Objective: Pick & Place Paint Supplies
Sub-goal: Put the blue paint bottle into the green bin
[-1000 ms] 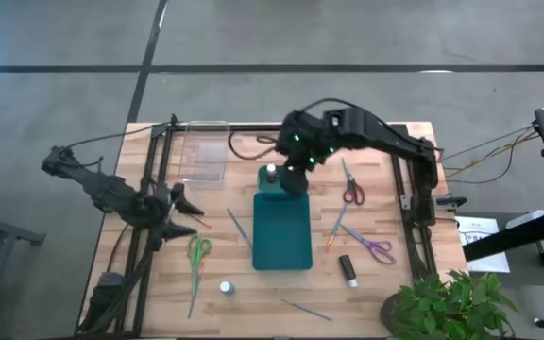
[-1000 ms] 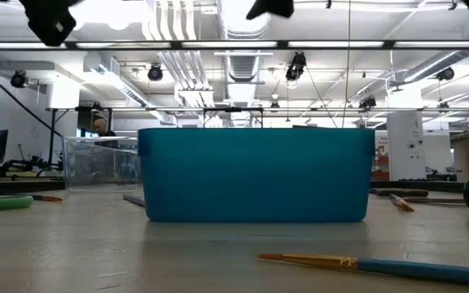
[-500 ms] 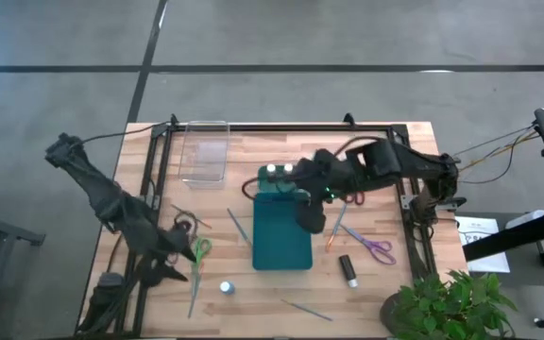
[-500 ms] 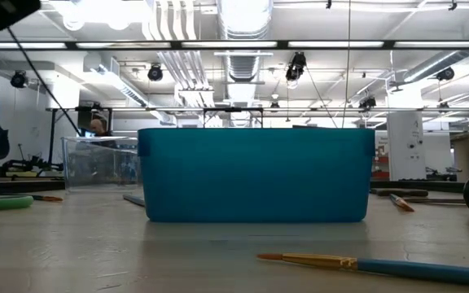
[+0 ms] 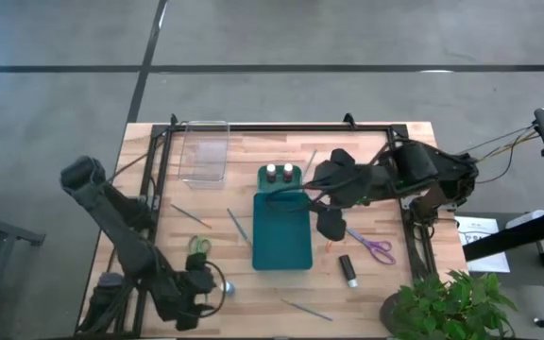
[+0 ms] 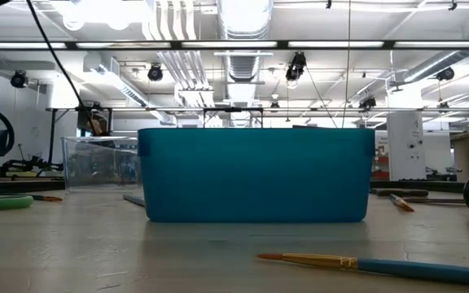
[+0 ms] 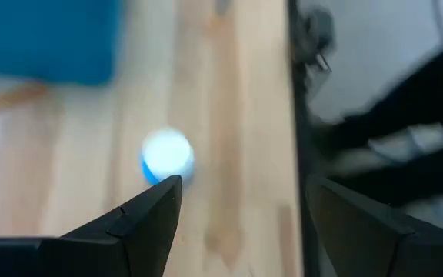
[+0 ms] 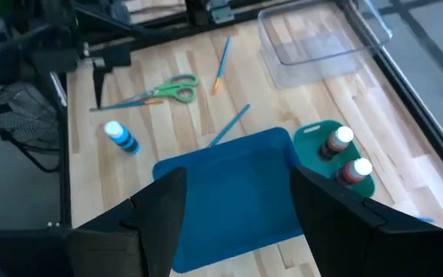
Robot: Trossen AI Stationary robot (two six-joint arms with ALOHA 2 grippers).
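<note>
Two white-capped dark red paint bottles (image 5: 279, 173) stand at your teal tray's (image 5: 282, 247) far end; scissors, brushes and other bottles lie scattered. Left gripper (image 7: 237, 219) gapes empty near the blue-banded bottle (image 7: 167, 155); right gripper (image 8: 233, 208) hovers parted, empty.

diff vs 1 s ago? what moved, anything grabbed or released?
Left pincer swung from the table's left side to the near edge, open by the blue white-capped bottle. Right pincer pulled back off the green holder toward the right, open and empty; a second bottle now shows there. Teal tray, green scissors, brushes unmoved.
</note>
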